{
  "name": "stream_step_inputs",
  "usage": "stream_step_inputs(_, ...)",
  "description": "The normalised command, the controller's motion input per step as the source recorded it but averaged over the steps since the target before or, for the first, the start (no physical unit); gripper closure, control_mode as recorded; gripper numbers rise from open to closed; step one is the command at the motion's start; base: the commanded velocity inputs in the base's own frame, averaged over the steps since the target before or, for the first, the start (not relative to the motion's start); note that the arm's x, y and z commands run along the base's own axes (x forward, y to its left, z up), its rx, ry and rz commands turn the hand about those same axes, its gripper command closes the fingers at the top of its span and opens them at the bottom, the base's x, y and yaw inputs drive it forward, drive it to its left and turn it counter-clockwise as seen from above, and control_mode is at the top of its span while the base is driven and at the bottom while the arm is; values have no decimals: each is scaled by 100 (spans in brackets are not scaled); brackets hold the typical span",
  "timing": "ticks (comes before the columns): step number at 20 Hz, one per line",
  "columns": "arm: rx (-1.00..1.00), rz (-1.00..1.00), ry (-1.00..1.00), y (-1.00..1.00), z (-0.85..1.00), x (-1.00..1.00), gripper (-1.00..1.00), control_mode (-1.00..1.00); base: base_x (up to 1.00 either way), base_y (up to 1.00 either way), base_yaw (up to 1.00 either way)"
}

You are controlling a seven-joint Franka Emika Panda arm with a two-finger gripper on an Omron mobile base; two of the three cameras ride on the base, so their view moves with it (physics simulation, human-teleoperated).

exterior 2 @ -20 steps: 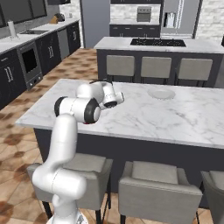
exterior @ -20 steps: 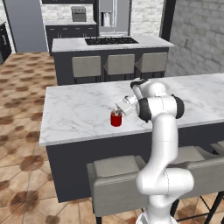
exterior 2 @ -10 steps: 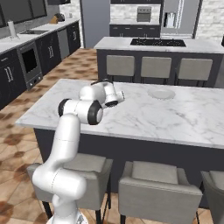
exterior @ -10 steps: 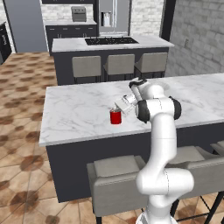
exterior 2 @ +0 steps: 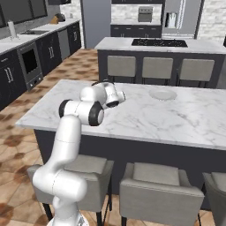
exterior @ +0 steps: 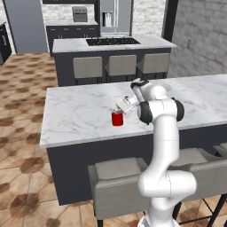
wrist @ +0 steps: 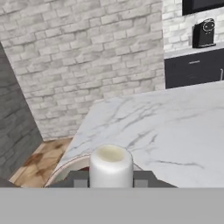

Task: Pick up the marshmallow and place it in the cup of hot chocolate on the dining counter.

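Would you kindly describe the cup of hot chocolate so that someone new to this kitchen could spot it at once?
Find the dining counter, the long white marble slab with grey veins nearest the stools. Near its front edge, just beside the white arm's pincer, stands the cup of hot chocolate. It is a small red cylinder, the one red thing on that pale slab; the grey plate farther along is flat.
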Motion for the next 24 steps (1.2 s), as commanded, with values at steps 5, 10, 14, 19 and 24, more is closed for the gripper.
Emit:
stream_step_inputs(5,0,0,-11,0,0,-12,-100,-100,0,0,0)
stream_step_inputs(10,0,0,-17,0,0,-23,-100,-100,0,0,0)
stream_step_inputs(14,0,0,-14,0,0,-5,-100,-100,0,0,0)
stream_step_inputs(19,0,0,-14,0,11,-1,-100,-100,0,0,0)
stream_step_inputs(24,0,0,-21,0,37,-23,-100,-100,0,0,0)
